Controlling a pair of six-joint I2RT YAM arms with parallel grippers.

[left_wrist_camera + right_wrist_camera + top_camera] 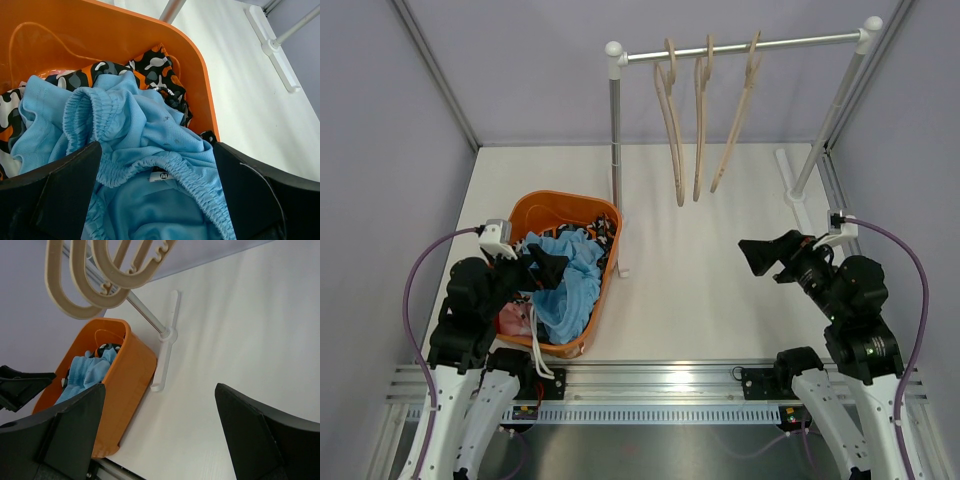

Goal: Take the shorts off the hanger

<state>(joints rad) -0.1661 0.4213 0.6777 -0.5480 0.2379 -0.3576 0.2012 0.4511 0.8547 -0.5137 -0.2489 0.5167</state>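
On the white table (700,285), light blue fabric shorts (578,285) lie in the orange plastic basket (560,197) beneath the gaping left gripper (546,267), right gripper (758,257) spread empty, wooden hangers (701,130) bare: looks finished, just withdraw.

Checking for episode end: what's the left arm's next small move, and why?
Probably lift the left gripper straight up, away from the orange basket: all three hangers hang bare, the light blue shorts lie in the basket, and its open jaws grip nothing.

Orange laundry basket (566,198) at near left of white table (720,290); just beside its right wall, left post of metal garment rail (740,46) across the back.
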